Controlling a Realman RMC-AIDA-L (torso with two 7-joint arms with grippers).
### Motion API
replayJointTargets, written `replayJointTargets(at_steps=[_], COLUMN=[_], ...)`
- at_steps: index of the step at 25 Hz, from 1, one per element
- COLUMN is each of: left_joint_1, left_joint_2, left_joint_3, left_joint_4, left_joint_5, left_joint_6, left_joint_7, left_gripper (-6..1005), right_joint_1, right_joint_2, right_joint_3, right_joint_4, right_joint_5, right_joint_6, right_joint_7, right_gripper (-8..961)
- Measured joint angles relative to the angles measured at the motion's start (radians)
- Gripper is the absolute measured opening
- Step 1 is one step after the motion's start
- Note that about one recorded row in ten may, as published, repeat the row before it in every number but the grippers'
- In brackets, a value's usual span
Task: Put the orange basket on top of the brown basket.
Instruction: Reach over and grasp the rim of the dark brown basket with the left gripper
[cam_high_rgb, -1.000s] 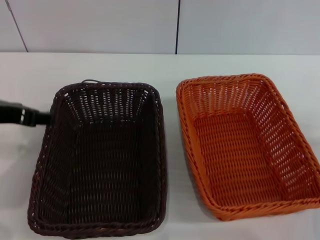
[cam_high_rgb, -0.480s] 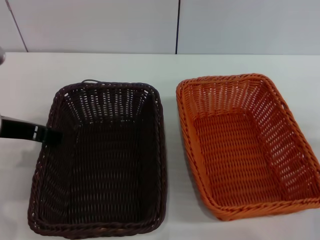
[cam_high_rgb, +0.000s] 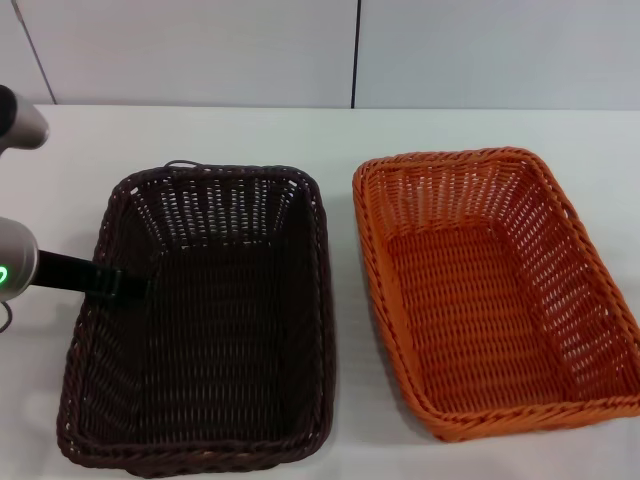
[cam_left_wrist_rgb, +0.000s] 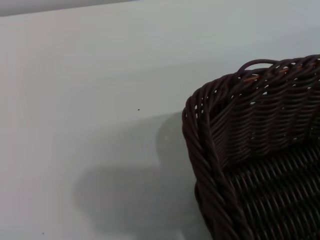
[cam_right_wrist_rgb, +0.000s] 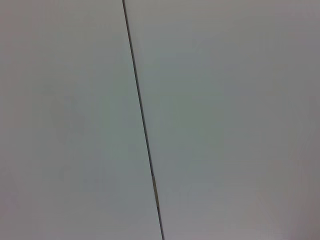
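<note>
Orange wicker-style weave makes up the orange basket (cam_high_rgb: 490, 290), a rectangular tray with sloping openwork sides and a braided rim, standing on the right half of the white table (cam_high_rgb: 340, 140), its near end close to the table's front edge. Its long axis runs from the front edge toward the back edge, fanning a little to the right at the near end. Just beside it, apart by a narrow strip of bare top, stands the brown basket (cam_high_rgb: 200, 320), the same shape and weave in a very dark, almost black tone, its long axis running nearly parallel. A small loop of strand sticks up from its far rim.

Only the left gripper (cam_high_rgb: 128, 284) is in view: it reaches in from the table's left edge over the brown basket's left rim, its dark tip just inside the wall. Whether its fingers are open or closed I cannot tell. The left wrist view shows only a corner of the brown basket's rim and bare table. The orange basket lies well to the right of this gripper, across the whole brown basket, so the right arm is probably the nearer one. That arm is out of the head view, its camera facing a plain panelled wall (cam_right_wrist_rgb: 225, 120).

Stacking has not begun; both baskets stand empty and side by side.
</note>
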Motion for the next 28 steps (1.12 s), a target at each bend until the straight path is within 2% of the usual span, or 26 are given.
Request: replayJointTargets(at_steps=[4, 14, 18, 23, 28], left_joint_1=[-0.018, -0.045, -0.057, -0.070, -0.104], left_joint_2=[0.003, 0.006, 0.006, 0.006, 0.007], left_joint_3=[0.029, 0.038, 0.034, 0.024, -0.017], left_joint_4=[0.015, 0.029, 0.031, 0.032, 0.029], left_joint_5=[0.017, 0.026, 0.022, 0.004, -0.029], left_joint_6=[0.002, -0.008, -0.017, -0.030, -0.081], left_joint_7=[-0.011, 0.062, 0.110, 0.183, 0.327], left_gripper=[809, 673, 462, 301, 253], right_joint_1=[0.001, 0.003, 0.003, -0.001, -0.003], right_joint_2=[0.000, -0.003, -0.003, -0.003, -0.003], right_joint_3=[0.000, 0.000, 0.000, 0.000, 0.000], right_joint_4=[-0.004, -0.004, -0.002, -0.003, -0.004], right_joint_5=[0.000, 0.000, 0.000, 0.000, 0.000], right_joint_6=[0.003, 0.018, 0.021, 0.044, 0.049], right_joint_7=[0.000, 0.000, 0.000, 0.000, 0.000], right_gripper=[826, 826, 826, 826, 826])
